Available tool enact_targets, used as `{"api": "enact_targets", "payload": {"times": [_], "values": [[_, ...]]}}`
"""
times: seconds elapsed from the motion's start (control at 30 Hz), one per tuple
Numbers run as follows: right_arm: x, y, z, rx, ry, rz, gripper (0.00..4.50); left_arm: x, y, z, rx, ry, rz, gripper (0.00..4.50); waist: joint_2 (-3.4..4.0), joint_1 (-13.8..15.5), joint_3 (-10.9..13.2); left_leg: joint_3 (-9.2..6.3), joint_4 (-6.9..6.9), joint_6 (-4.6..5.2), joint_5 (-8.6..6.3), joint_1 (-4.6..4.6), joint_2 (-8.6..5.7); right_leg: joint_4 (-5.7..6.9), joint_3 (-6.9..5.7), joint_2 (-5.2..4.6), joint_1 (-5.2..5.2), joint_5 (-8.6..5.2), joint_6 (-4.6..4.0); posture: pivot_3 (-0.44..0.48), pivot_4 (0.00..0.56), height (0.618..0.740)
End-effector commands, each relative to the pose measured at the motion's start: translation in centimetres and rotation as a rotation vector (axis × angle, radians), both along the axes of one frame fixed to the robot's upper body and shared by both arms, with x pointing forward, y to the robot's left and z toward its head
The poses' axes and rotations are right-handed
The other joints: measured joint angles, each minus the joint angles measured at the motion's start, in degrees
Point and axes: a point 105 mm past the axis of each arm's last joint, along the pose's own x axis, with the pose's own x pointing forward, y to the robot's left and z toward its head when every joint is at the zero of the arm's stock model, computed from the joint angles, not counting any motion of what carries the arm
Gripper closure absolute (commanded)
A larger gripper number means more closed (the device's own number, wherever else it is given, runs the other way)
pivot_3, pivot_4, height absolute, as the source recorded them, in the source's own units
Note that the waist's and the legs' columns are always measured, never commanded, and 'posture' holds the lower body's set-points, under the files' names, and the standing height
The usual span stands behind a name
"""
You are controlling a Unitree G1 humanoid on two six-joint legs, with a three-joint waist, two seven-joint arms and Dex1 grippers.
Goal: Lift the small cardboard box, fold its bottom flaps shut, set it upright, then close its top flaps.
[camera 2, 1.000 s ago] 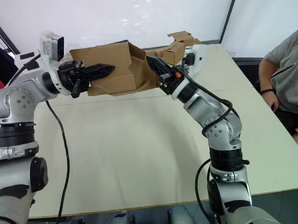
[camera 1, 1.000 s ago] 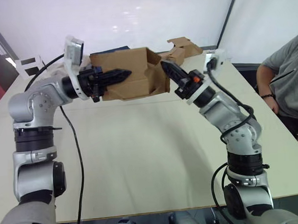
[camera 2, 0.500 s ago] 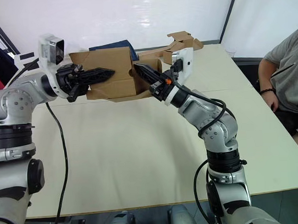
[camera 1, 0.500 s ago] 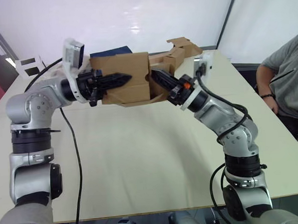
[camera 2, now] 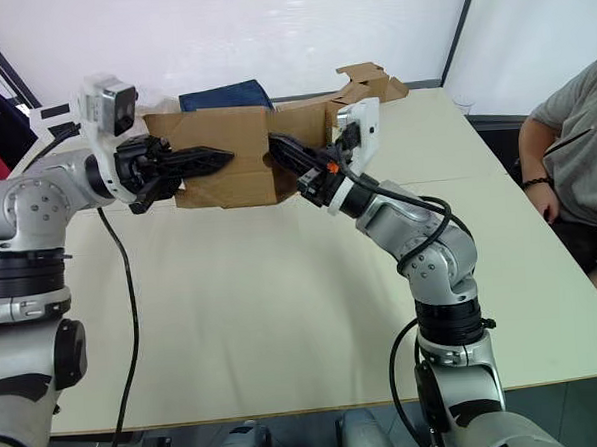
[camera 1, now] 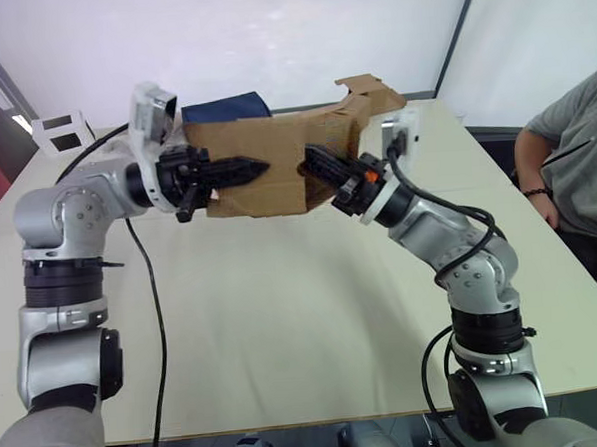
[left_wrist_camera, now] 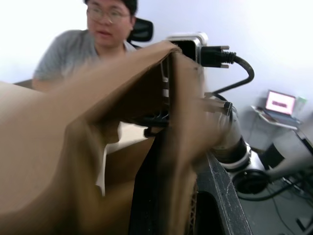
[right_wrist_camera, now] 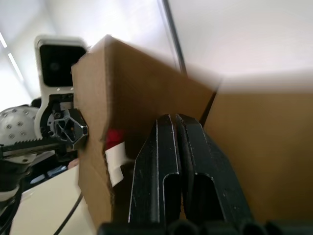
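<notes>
Held aloft over the pale table (camera 1: 283, 314), the small cardboard box (camera 1: 260, 165) lies on its side between both arms, its long axis running from one gripper to the other. The left gripper (camera 1: 251, 169) stretches across the near wall, fingers pressed together with the box's cardboard wall between them; the box is in its grip. The right gripper (camera 1: 315, 163), fingers likewise together but empty, pushes into the end facing it, where the bottom flaps (camera 1: 324, 142) appear to hinge.

The box (camera 1: 260, 165) is showing plain brown with no print. Both grippers, left (camera 1: 251, 169) and right (camera 1: 315, 163), are showing black fingers. The table (camera 1: 283, 314) is looking pale cream. The person's shirt (camera 1: 581, 159) is looking grey.
</notes>
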Motion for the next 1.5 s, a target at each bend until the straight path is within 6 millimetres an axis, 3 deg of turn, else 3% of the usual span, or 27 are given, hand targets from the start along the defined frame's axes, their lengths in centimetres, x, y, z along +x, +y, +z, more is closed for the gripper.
{"api": "enact_targets", "payload": {"times": [0.03, 0.5, 0.7, 0.9, 1.0, 1.1, 1.17, 1.27, 1.37, 1.5], "values": [[-1.2, 0.5, 1.4, 0.013, -0.065, 0.039, 4.4, -0.7, 0.0, 0.4, 0.007, -0.029, -0.021, 4.5, 0.0, 0.0, 0.0, 0.0, 0.0, 0.0, 0.0, 0.0, 0.0, 0.0, 0.0, 0.0, 0.0, 0.0, 0.0, 0.0, 0.15, 0.74], [-2.0, 0.2, 2.1, -0.038, -0.124, 0.064, 4.4, 1.5, -0.8, 0.6, 0.023, -0.164, 0.084, 4.5, 0.0, 0.1, 0.0, 0.0, 0.0, 0.08, -0.05, 0.0, 0.0, -0.01, 0.0, 0.0, -0.01, 0.0, 0.0, 0.0, 0.15, 0.74], [-1.7, -3.1, 2.7, -0.181, -0.244, -0.033, 4.4, 1.7, -1.6, 1.4, 0.015, -0.208, 0.049, 4.5, -0.01, 0.2, 0.0, 0.0, 0.02, 0.21, -0.12, -0.03, -0.04, -0.06, -0.01, -0.03, 0.01, 0.0, 0.01, 0.0, 0.15, 0.74], [-2.0, -7.7, 3.8, -0.172, -0.21, -0.111, 4.4, 1.8, -1.8, 1.9, 0.001, -0.23, 0.049, 4.5, -0.01, 0.2, 0.0, 0.0, 0.0, 0.23, -0.13, -0.03, -0.04, -0.07, 0.0, -0.02, 0.01, -0.01, 0.01, 0.0, 0.15, 0.74], [-2.2, -9.1, 2.8, -0.209, -0.157, -0.125, 4.4, 1.7, -1.9, 1.9, 0.002, -0.235, 0.044, 4.5, -0.01, 0.2, 0.0, 0.0, 0.01, 0.24, -0.13, -0.03, -0.04, -0.07, 0.0, -0.02, 0.02, -0.01, 0.01, 0.0, 0.15, 0.74], [-3.1, -8.6, 0.1, -0.309, -0.083, -0.058, 4.4, 1.5, -2.0, 2.0, 0.003, -0.238, 0.032, 4.5, -0.02, 0.3, 0.0, 0.0, 0.01, 0.26, -0.14, -0.03, -0.04, -0.09, 0.0, -0.02, 0.04, -0.01, 0.01, 0.0, 0.15, 0.74], [-3.3, -8.4, -0.6, -0.327, -0.063, -0.041, 4.4, 1.4, -2.1, 2.1, 0.003, -0.24, 0.027, 4.5, -0.02, 0.1, 0.0, 0.01, 0.02, 0.27, -0.15, -0.03, -0.04, -0.1, 0.0, -0.02, 0.04, -0.01, 0.01, 0.0, 0.15, 0.74], [-1.8, -7.3, -2.0, -0.346, -0.064, -0.094, 4.4, 1.1, -2.4, 2.2, 0.004, -0.236, -0.003, 4.5, -0.01, 0.0, 0.0, 0.04, 0.02, 0.27, -0.15, 0.02, -0.02, -0.06, 0.04, 0.01, 0.04, -0.01, 0.01, 0.0, 0.15, 0.74], [-0.1, -6.8, -1.6, -0.321, -0.11, -0.155, 4.4, 0.9, -2.6, 2.2, 0.004, -0.233, -0.023, 4.5, -0.01, 0.1, 0.0, 0.04, 0.02, 0.27, -0.15, 0.02, 0.0, -0.06, 0.04, 0.03, 0.03, -0.01, 0.01, 0.0, 0.15, 0.74], [-0.3, -5.9, -1.2, -0.292, -0.13, -0.112, 4.4, 0.7, -2.6, 2.2, 0.008, -0.232, -0.026, 4.5, -0.01, 0.5, 0.0, 0.03, 0.02, 0.1, -0.05, -0.04, -0.02, -0.11, 0.02, -0.02, 0.03, -0.01, 0.02, 0.0, 0.15, 0.74]]}}
